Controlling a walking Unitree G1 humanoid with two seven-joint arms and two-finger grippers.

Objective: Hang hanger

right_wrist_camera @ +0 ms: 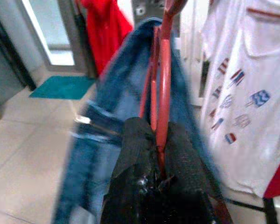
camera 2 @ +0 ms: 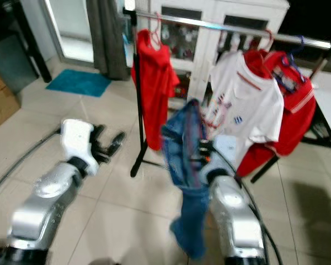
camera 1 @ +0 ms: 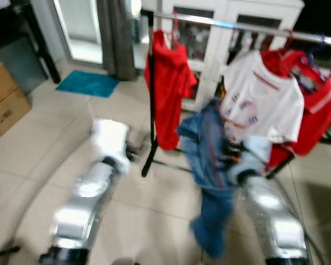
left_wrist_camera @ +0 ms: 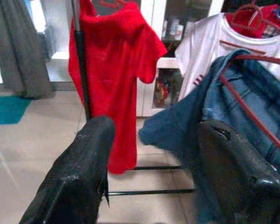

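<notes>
Here the right gripper (right_wrist_camera: 159,140) is pinched tight on the lower wire of a red hanger (right_wrist_camera: 162,79), which carries a pair of blue jeans (camera 2: 183,149) draped over it, so the garment hangs free below the arm and clear of the tiled floor (camera 1: 38,160). The hanger is held up in front of the robot, just short of the clothes rail (camera 1: 231,25), in the gap between the red dress (camera 1: 166,94) and the white t-shirt (camera 1: 262,99); that gap looks like the sensible spot for it, since the rail is bare there. Its hook rises out of the wrist picture, so whether it faces the rail cannot be told. The left gripper (camera 2: 106,144) is held low and well to the side, its fingers (left_wrist_camera: 79,172) spread apart and holding nothing, probably kept out of the way. The hanger is not yet on the rail; lifting it over the bar remains to be done.
</notes>
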